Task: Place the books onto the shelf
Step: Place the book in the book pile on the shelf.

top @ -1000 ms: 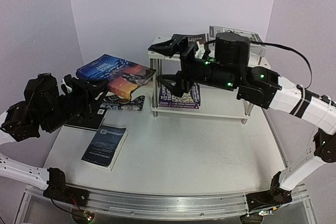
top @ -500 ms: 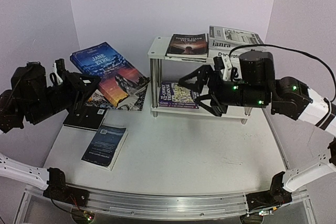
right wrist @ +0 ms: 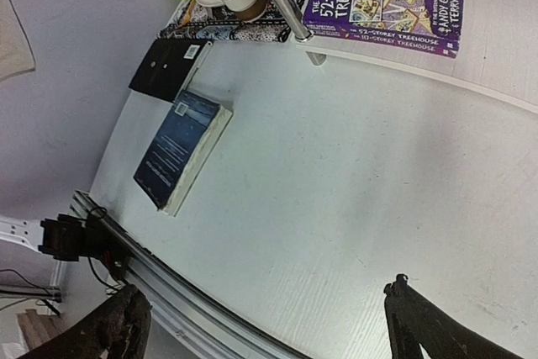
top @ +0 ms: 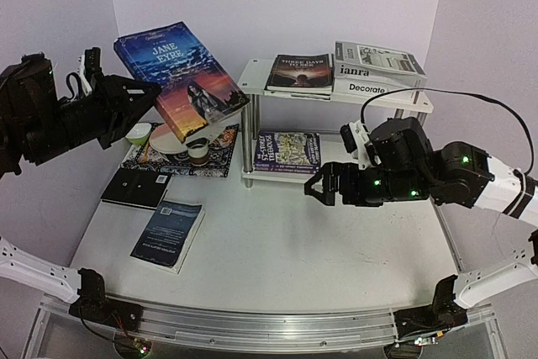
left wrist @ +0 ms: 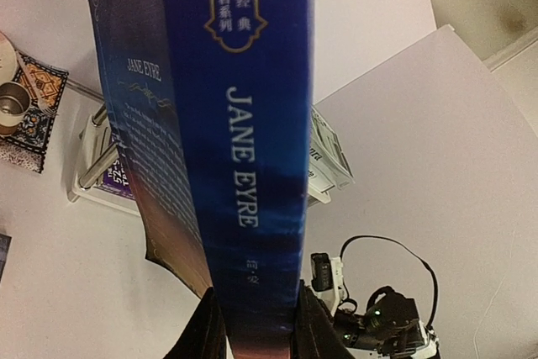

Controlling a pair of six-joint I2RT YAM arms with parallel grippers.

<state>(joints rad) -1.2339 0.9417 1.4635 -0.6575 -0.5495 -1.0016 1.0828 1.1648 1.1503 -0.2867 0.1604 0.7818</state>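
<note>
Aloft, the blue "Jane Eyre" book point(top: 181, 77) hung tilted in the left jaws, to the left of the shelf point(top: 255, 83) and apart from it.
The left jaws were clamped across the spine's lower end, while the right jaws stood wide open and empty above the tabletop point(top: 294, 250), in front of the shelf's lower tier. On the top tier lay a dark book point(top: 300, 71) and "janra" point(top: 374, 60) stacked on "Decorate" point(top: 370, 87); a purple Treehouse paperback point(top: 288, 151) lay below. A dark blue book point(top: 168, 233) and a black book point(top: 134, 188) lay flat near the placemat point(top: 218, 161).
</note>
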